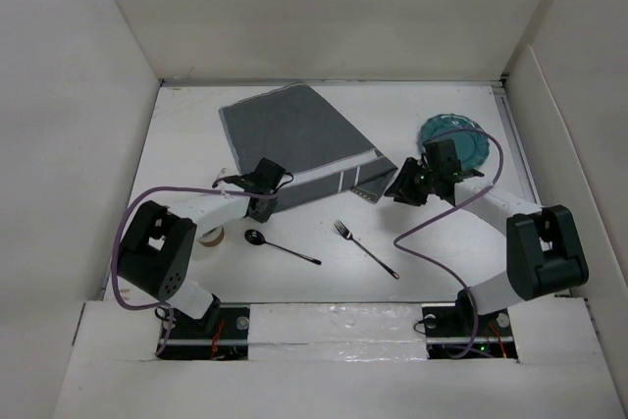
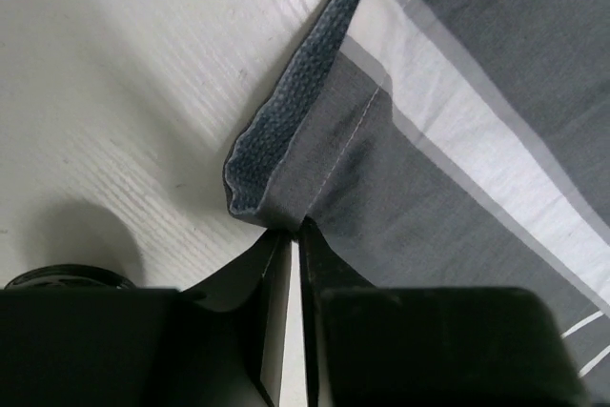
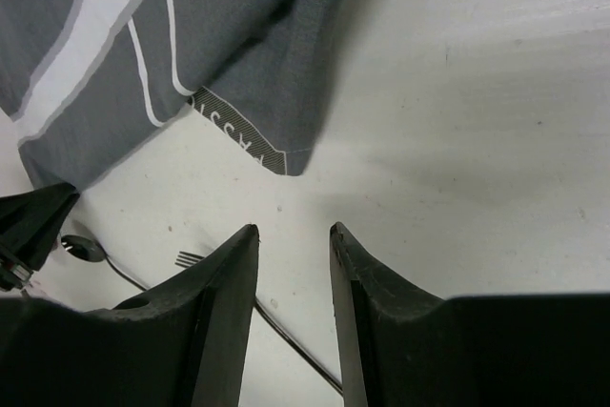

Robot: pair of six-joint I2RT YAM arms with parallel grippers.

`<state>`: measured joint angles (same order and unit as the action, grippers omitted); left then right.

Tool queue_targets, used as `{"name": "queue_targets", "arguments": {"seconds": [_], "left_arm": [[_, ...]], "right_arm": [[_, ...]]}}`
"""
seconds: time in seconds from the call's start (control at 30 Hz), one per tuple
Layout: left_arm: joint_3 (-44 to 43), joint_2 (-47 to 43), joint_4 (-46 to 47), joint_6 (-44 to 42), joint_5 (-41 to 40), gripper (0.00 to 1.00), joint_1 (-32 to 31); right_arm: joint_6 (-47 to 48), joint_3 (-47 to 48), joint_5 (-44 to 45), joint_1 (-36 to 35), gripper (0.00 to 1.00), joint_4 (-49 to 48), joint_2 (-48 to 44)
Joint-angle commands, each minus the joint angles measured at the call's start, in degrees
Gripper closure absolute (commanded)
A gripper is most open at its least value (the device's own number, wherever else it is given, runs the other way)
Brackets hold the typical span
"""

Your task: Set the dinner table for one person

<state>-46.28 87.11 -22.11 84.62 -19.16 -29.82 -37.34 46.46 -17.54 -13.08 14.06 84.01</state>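
Desk point(image 1: 186, 134): the white surface that carries everything; this is the place I have to set.
Placemat point(image 1: 294, 139): it lies in the far half of the desk, around the middle, turned askew to the desk edges, with its near-right corner folded.
Left end effector point(image 2: 294, 231): the jaws are almost pressed together on the placemat's near-left corner. The cloth curls up there, so I judge it is pinched.
Right end effector point(image 3: 293, 231): spread, holding nothing, low over the bare desk just beside the placemat's near-right corner but not touching it.
Plate point(image 1: 469, 147): green glass, near the right edge in the far half, off the placemat.
Fork point(image 1: 365, 247) and spoon point(image 1: 285, 249): loose in the near half, around the middle, apart from each other.
Done, as I judge: very little; only one corner is gripped.
Left to do: grip the other corner, pull the placemat straight, then put the plate on it and the fork and spoon beside the plate.
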Motion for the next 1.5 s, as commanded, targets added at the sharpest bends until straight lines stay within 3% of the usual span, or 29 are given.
{"name": "queue_targets", "arguments": {"seconds": [0.0, 0.03, 0.23, 0.5, 0.6, 0.7, 0.73, 0.8, 0.87, 1.03, 1.2, 1.47], "left_arm": [[-0.83, -1.32, 1.01, -2.16, -3.96, 0.95, 1.00], [-0.91, -1.50, 1.71, -5.22, -4.22, 1.00, 1.00], [-2.85, -2.21, 1.02, -9.56, -6.68, 1.00, 1.00], [-3.02, -4.49, 1.98, -12.02, -7.65, 1.00, 1.00], [-3.64, -4.58, 1.98, -12.46, -7.65, 1.00, 1.00], [-4.43, -5.02, 1.98, -13.16, -7.74, 1.00, 1.00], [-4.60, -5.28, 2.07, -13.77, -7.91, 1.00, 1.00], [-5.74, -6.16, 2.42, -15.18, -8.35, 1.00, 1.00], [-7.93, -6.69, 1.98, -18.76, -9.84, 1.00, 1.00], [-24.79, -8.53, 0.84, -31.07, -15.64, 1.00, 2.04], [-40.51, -8.01, 2.42, -42.32, -12.84, 1.00, 5.13], [-55.32, -6.95, 2.16, -47.53, -10.64, 1.00, 8.03]], "right_arm": [[-0.10, -0.93, -1.70, 0.34, 0.58, -4.22, 1.86], [0.08, -0.93, -1.71, 0.34, 0.57, -4.66, 3.34], [-0.36, 1.34, -0.92, 0.34, 0.52, -6.59, 9.06], [-2.64, 5.92, -0.13, -4.40, 0.53, -7.65, 15.22], [-3.88, 5.75, 1.36, -5.11, 0.60, -8.00, 15.75], [-4.67, 5.58, 3.29, -5.64, 0.79, -7.30, 16.01], [-4.84, 5.49, 4.08, -5.64, 0.90, -7.04, 15.32], [-4.85, 5.31, 6.80, -5.64, 1.00, -6.16, 13.56], [-3.44, 6.18, 9.27, -5.64, 1.00, -3.62, 9.96], [3.05, 13.28, 20.60, -5.12, 1.00, 6.65, 1.17], [5.61, 21.03, 28.86, -5.11, 1.00, 12.65, -6.12], [12.29, 38.97, 39.42, -9.07, 1.00, 16.87, -10.53]]}}
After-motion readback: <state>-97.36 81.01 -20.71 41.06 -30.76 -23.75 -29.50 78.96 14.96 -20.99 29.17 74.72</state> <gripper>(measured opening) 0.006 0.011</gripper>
